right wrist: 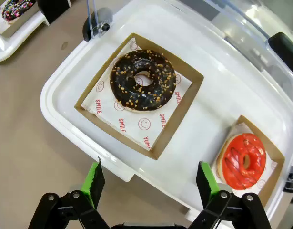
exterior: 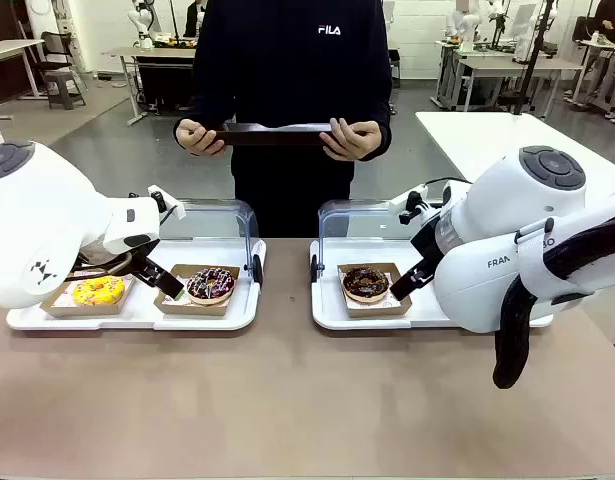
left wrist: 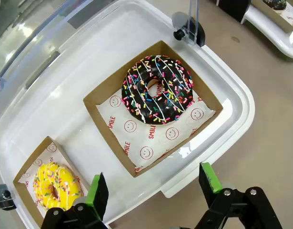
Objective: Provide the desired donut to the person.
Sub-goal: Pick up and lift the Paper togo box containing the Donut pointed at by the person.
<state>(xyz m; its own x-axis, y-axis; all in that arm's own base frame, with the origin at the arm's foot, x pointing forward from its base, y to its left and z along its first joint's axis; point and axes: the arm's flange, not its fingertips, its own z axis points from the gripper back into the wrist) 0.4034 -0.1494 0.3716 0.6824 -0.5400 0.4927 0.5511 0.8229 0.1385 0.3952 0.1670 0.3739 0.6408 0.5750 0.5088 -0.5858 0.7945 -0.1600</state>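
Your left hand [left wrist: 152, 180] hangs open, aimed at the sprinkled chocolate donut [left wrist: 158, 89]; your right hand [right wrist: 149, 175], also open, faces the nut-topped donut [right wrist: 143, 80]. The clear lids [exterior: 219, 215] stand raised for reach. Across the tabletop [exterior: 287, 400], the person [exterior: 287, 90] holds a dark plate [exterior: 272, 134], seemingly to receive one.

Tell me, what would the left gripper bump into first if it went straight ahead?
Probably the brown cardboard tray holding the chocolate-iced donut with rainbow sprinkles, just past the rim of the white plastic tray. The open left gripper points down there, though depth is hard to judge.
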